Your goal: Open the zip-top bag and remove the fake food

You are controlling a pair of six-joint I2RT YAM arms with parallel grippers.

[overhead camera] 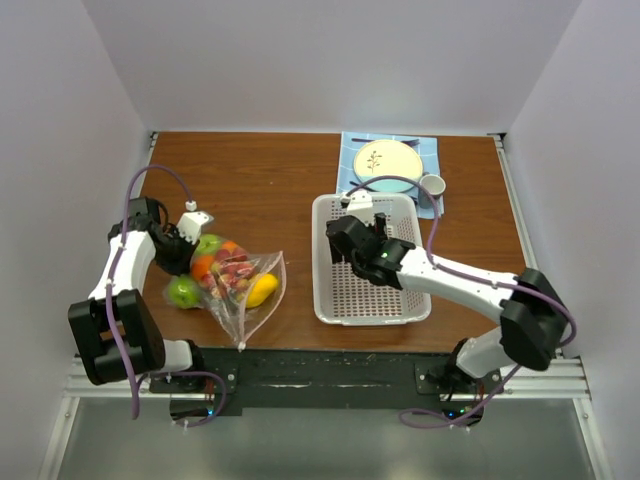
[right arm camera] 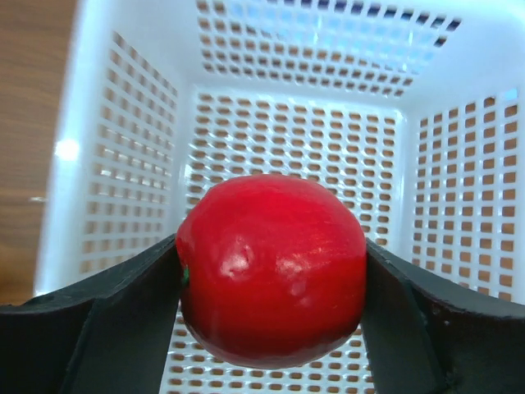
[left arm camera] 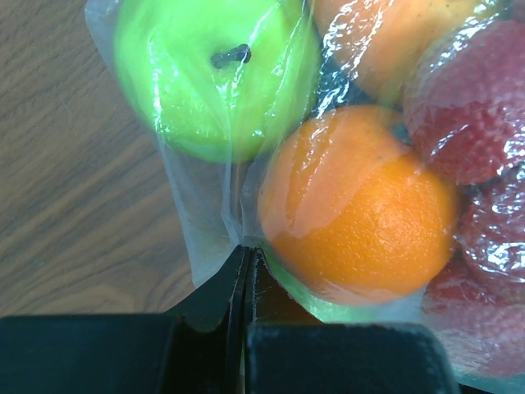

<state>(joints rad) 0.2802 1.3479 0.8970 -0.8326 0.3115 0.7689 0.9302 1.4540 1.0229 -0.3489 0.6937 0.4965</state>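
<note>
The zip-top bag (overhead camera: 243, 300) lies on the table at the front left, clear and crinkled. Inside it are two green round fruits (overhead camera: 208, 243), an orange (overhead camera: 203, 266), a yellow lemon (overhead camera: 262, 290) and red strawberries (overhead camera: 234, 274). My left gripper (overhead camera: 182, 246) is at the bag's left end; in the left wrist view it (left arm camera: 246, 253) is shut on a fold of the bag's plastic (left arm camera: 201, 222), beside a green fruit (left arm camera: 215, 74) and the orange (left arm camera: 357, 209). My right gripper (overhead camera: 342, 243) hangs over the white basket (overhead camera: 322, 300). It (right arm camera: 272, 250) is spread wide around a red round fruit (right arm camera: 272, 271).
The white perforated basket (right arm camera: 123, 164) stands right of centre with nothing else showing in it. Behind it, a blue mat holds a plate (overhead camera: 388, 160), a cup (overhead camera: 432, 185) and purple cutlery. White walls enclose the table on three sides.
</note>
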